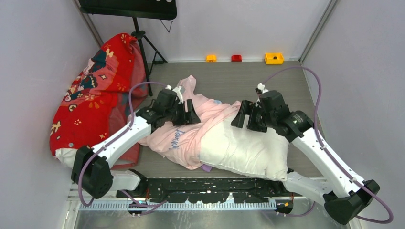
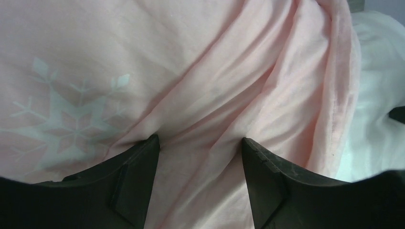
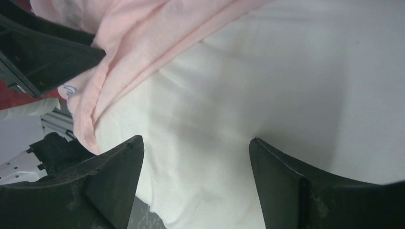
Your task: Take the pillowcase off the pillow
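Top external view is read from the near edge outward. Just beyond the arm bases, the pillow (image 1: 246, 149) is seen lying on the table (image 1: 224, 81), spread from the centre toward 4 o'clock, with most of its white surface bare. Its 10 o'clock end is covered by the pillowcase (image 1: 165, 140), which is bunched in folds toward 9 o'clock, with blue lettering (image 1: 177, 138) shown on a near fold.

The left gripper (image 1: 190, 116) is held over the pink cloth. In the left wrist view its fingers (image 2: 138, 171) are spread apart with nothing clasped; pink folds and a pale snowflake print (image 2: 62, 114) fill the space beyond the left gripper (image 2: 200, 143), and the tips appear to be pressed into the fabric, though contact cannot be confirmed.

The right gripper (image 1: 244, 116) is set at the pillow's far edge, at 3 o'clock from the left one. In the right wrist view the right gripper (image 3: 196, 140) is likewise released, its fingers (image 3: 119, 167) wide above bare white pillow, with the pink hem running across at 11 o'clock.

Farther out, a red patterned pillow (image 1: 90, 100) is propped against the wall at 9 o'clock, and a tripod (image 1: 143, 47) is stood at 11 o'clock. Along the far edge at 12 o'clock, an orange block (image 1: 211, 58), a red block (image 1: 236, 58) and a yellow bin (image 1: 273, 58) are lined up.
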Robot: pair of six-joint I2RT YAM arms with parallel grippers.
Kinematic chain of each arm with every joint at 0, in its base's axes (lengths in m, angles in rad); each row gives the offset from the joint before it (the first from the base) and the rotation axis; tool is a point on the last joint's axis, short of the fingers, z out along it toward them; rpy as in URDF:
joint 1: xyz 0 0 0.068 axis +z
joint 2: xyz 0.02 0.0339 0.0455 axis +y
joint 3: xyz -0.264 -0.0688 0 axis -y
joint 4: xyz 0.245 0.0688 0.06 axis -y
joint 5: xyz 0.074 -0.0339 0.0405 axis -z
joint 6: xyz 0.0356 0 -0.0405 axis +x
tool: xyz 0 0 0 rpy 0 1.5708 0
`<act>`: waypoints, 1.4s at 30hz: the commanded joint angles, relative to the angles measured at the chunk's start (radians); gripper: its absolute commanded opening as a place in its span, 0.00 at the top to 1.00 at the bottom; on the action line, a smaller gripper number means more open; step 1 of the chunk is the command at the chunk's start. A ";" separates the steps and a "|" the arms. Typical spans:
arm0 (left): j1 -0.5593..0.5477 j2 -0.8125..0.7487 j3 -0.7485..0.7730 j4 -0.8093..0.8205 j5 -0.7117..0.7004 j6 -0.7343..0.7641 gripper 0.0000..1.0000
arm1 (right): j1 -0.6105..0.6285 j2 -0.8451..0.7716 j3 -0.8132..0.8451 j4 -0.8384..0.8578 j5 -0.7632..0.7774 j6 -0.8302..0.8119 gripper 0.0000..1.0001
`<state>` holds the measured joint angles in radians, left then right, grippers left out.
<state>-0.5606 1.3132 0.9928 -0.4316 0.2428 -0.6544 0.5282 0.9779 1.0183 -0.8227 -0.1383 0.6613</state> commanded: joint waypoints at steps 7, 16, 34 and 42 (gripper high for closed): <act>0.005 -0.137 -0.215 0.001 -0.064 -0.004 0.36 | -0.068 0.210 0.336 -0.161 0.218 -0.161 0.10; 0.004 -0.274 -0.320 0.014 -0.108 0.018 0.40 | -0.214 0.382 0.259 -0.100 -0.042 -0.167 0.08; 0.004 -0.244 0.056 -0.156 -0.163 0.205 0.36 | -0.188 0.394 0.311 0.093 -0.066 -0.119 1.00; 0.008 -0.142 0.385 -0.284 -0.311 0.294 0.32 | -0.094 0.486 0.807 0.161 0.019 -0.243 1.00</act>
<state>-0.5564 1.1332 1.2304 -0.6300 0.0162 -0.4313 0.3580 1.5402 1.6398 -0.8673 -0.1959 0.4915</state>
